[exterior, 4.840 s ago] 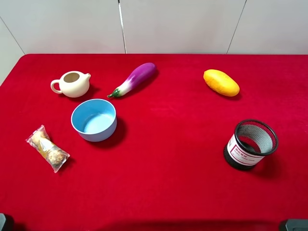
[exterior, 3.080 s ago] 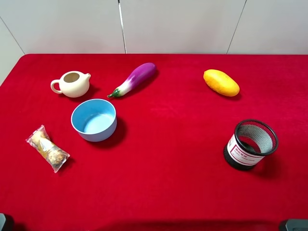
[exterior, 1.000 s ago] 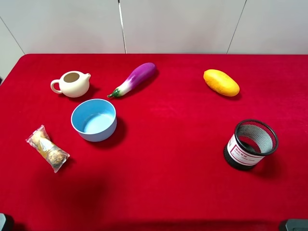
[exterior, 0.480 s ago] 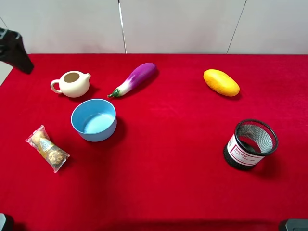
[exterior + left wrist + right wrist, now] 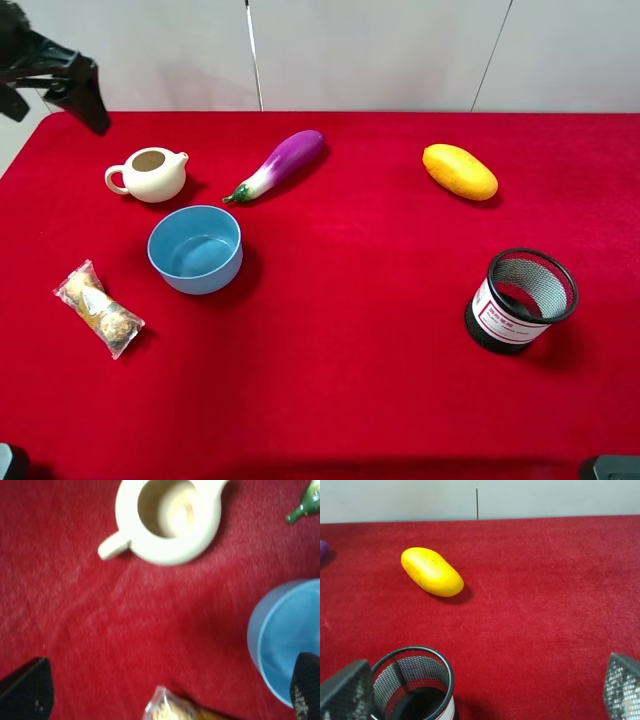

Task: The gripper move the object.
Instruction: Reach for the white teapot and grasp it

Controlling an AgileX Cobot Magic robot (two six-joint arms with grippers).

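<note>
- Red cloth (image 5: 350, 330) is covering the whole tabletop, with pale wall panels standing behind it.
- At the far left the teapot (image 5: 150, 174) is sitting upright, its handle-to-spout axis running left to right with the handle pointing left.
- Just left of and beyond it, the left gripper (image 5: 165, 690) is hovering with jaws spread wide; in the wrist view the pot is lying ahead, roughly centred between them.
- A blue bowl (image 5: 195, 249) is sitting just nearer, an eggplant (image 5: 278, 164) to the right, a snack packet (image 5: 98, 309) nearer left.
- The right gripper (image 5: 484, 690), also spread, is facing the mango (image 5: 432, 572) and mesh cup (image 5: 412, 682) well to the right, making the left arm nearer.
</note>
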